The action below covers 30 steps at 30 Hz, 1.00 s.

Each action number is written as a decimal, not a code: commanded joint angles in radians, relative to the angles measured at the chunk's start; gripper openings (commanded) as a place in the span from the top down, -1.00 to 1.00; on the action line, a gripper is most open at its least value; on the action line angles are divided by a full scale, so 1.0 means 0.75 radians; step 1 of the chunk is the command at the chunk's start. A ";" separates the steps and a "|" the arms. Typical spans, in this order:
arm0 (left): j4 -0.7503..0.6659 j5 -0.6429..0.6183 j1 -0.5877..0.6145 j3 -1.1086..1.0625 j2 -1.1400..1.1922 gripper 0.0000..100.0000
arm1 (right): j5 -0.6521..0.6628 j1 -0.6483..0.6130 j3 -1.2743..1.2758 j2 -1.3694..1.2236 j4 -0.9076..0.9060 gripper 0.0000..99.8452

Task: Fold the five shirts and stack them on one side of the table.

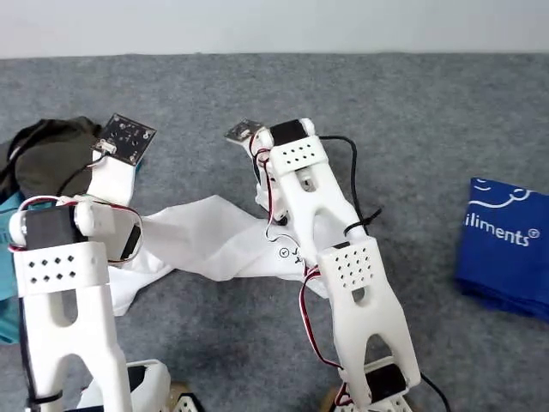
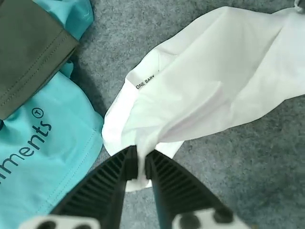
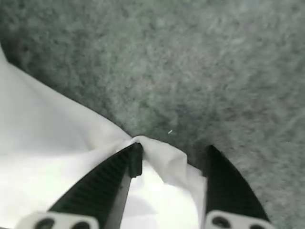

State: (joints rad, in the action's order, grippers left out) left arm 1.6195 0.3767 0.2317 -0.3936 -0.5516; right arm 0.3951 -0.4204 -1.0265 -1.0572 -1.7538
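Pinching a bit of the white shirt (image 2: pixel 214 81) between its black fingers (image 2: pixel 112 179), the left end effector (image 2: pixel 139 160) is shut tight on the cloth. The white shirt lies spread and crumpled on the grey counter (image 1: pixel 412 112), in the middle, between the two arms. One end of it is by the left arm and the other end goes under the right arm.

The right end effector (image 3: pixel 172 152) is wide, with its two fingers apart. A little bump of the white shirt's edge sits between them and touches one finger (image 3: pixel 114 176). The other finger is over the bare counter.

Just beside the left end effector lies a teal shirt (image 2: pixel 43 143), with a dark green shirt (image 2: pixel 28 47) partly on top of it. They are at the left side of the counter. A folded blue shirt (image 1: pixel 506 249) lies far off at the right side, well apart from the white one.
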 commanded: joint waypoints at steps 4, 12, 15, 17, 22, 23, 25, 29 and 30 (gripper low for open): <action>-0.023 0.010 0.010 0.005 -0.043 0.97 | 0.043 -0.003 -0.051 0.015 -0.054 0.98; -0.023 0.010 0.010 0.005 -0.043 0.97 | 0.068 0.015 -0.053 0.109 -0.056 0.98; -0.023 0.010 0.010 0.005 -0.043 0.97 | 0.068 0.015 -0.051 0.197 -0.056 0.98; -0.025 0.010 0.008 0.005 -0.043 0.97 | 0.068 0.015 -0.051 0.261 -0.056 0.98; -0.031 0.008 0.008 0.005 -0.043 0.97 | 0.068 0.019 -0.051 0.361 -0.056 0.98; -0.031 0.008 0.010 0.005 -0.043 0.97 | 0.068 0.026 -0.051 0.369 -0.056 0.98; -0.029 0.008 0.010 0.005 -0.043 0.97 | 0.068 0.032 -0.051 0.371 -0.056 0.98; -0.031 0.008 0.010 0.003 -0.043 0.97 | 0.070 0.046 -0.020 0.347 -0.052 0.98; -0.031 0.008 0.010 0.003 -0.041 0.97 | 0.070 0.046 -0.014 0.332 -0.052 0.98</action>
State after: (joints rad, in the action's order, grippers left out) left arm 1.6195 0.3767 0.2317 -0.3936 -0.5516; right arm 0.4365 -0.4051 -1.0265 -0.8546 -1.7538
